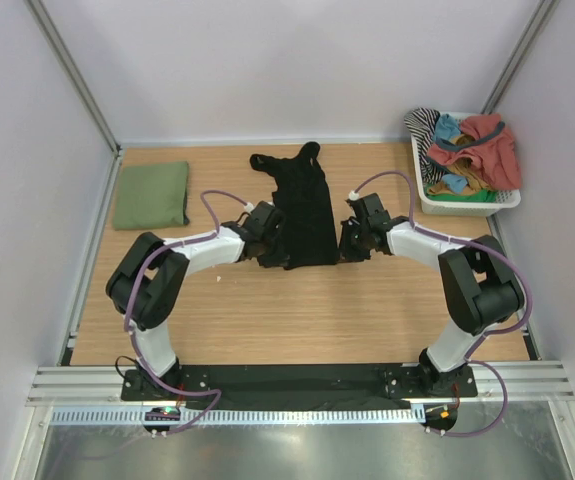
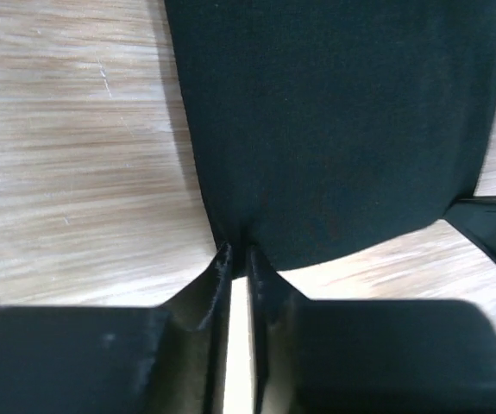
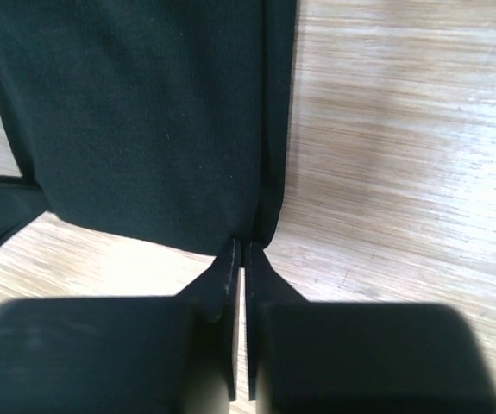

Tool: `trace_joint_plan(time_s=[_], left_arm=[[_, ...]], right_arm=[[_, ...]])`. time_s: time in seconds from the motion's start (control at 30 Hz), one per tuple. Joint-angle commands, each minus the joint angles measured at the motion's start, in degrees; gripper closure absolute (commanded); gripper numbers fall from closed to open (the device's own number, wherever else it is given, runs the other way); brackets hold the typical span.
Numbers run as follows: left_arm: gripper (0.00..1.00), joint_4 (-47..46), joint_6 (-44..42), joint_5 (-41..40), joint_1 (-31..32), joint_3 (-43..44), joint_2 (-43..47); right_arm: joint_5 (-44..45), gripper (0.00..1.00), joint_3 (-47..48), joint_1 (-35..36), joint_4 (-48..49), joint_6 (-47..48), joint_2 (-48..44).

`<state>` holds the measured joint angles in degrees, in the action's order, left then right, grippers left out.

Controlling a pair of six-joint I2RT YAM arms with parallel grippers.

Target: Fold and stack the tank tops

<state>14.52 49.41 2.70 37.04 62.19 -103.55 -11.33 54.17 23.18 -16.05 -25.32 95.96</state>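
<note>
No writing, label, brand, number or sign can be read on the black cloth tank top (image 1: 305,215), the folded olive green tank top (image 1: 151,195) or the white plastic basket (image 1: 462,208).

Item: my left gripper (image 2: 237,254), jaws pinched on the near hem of the black tank top (image 2: 334,121); cloth spread over the wooden table (image 2: 75,172).

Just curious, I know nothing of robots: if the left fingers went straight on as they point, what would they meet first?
The black tank top: the left fingers pinch its hem, so they would likely push straight into that cloth.
</note>
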Motion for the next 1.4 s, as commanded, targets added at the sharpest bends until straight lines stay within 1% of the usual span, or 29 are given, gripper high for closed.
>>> trace_joint_plan(time_s=[0.0,0.03,0.1,0.2,0.33,0.43,0.47,0.5,0.53,0.57,0.63,0.7,0.8,0.93,1.0,1.03,1.1,1.23,1.37], left_arm=[[0.90,-1.5,-0.6,0.6,0.1,0.8,-0.7],[1.00,-1.2,-0.8,1.2,0.1,0.6,-0.3],[1.00,0.1,-1.3,1.1,0.3,-0.9,1.0],[1.00,1.9,-2.2,-1.2,0.7,-4.8,5.7],[1.00,2.4,-3.1,0.4,0.7,-10.8,11.9],[1.00,2.3,-3.4,1.8,1.1,-15.7,14.9],[1.00,1.9,-3.4,2.0,1.3,-16.8,17.0],[1.00,1.7,-3.3,2.3,2.1,-18.8,18.1],[1.00,1.5,-3.1,2.3,2.5,-19.7,19.1],[1.00,1.5,-2.9,2.3,2.9,-20.4,20.7],[1.00,1.5,-2.7,2.4,3.7,-22.1,21.9],[1.00,1.5,-2.6,2.6,3.9,-23.1,22.9],[1.00,1.5,-2.7,3.2,4.2,-24.1,24.3],[1.00,1.5,-3.4,3.5,4.4,-25.4,25.5],[1.00,1.6,-3.7,4.0,4.4,-26.0,25.7],[1.00,1.5,-3.8,4.2,4.4,-26.2,26.0],[1.00,1.6,-4.0,4.6,4.5,-26.9,26.8],[1.00,2.0,-4.3,5.2,4.4,-27.7,28.0],[1.00,2.7,-4.7,5.7,4.4,-28.4,29.7]], right_arm=[[-1.7,0.99,0.4,0.3,1.6,0.2,0.0],[-2.5,0.99,0.1,0.5,1.5,0.2,-0.2],[-2.4,0.99,-1.3,1.1,0.7,0.2,-2.3],[0.2,0.99,-5.0,2.5,-1.3,-0.3,-7.5],[2.4,0.99,-12.7,5.5,-2.9,-2.9,-15.7],[3.3,0.98,-15.8,8.7,-3.9,-4.6,-21.3],[3.9,0.95,-17.3,9.5,-4.2,-5.3,-22.3],[4.1,0.89,-18.0,10.6,-4.7,-5.5,-23.6],[4.6,0.71,-18.3,10.9,-5.9,-5.8,-24.3],[6.5,0.64,-18.6,11.0,-6.4,-6.1,-24.9],[8.0,0.62,-18.1,10.9,-7.8,-6.0,-27.3],[8.4,0.62,-15.7,10.9,-8.7,-5.1,-28.4],[8.5,0.62,-11.2,11.0,-9.9,-3.3,-27.6],[7.7,0.61,-4.7,11.0,-8.8,-1.1,-22.5],[7.4,0.56,-2.9,10.9,-7.9,-0.5,-19.2],[7.6,0.51,-1.0,11.0,-7.2,0.2,-18.1],[7.6,0.47,0.8,10.9,-6.2,1.8,-14.4],[8.9,0.47,7.1,11.0,-6.7,4.3,-7.8],[9.9,0.48,11.3,11.0,-7.2,5.5,-1.5]])
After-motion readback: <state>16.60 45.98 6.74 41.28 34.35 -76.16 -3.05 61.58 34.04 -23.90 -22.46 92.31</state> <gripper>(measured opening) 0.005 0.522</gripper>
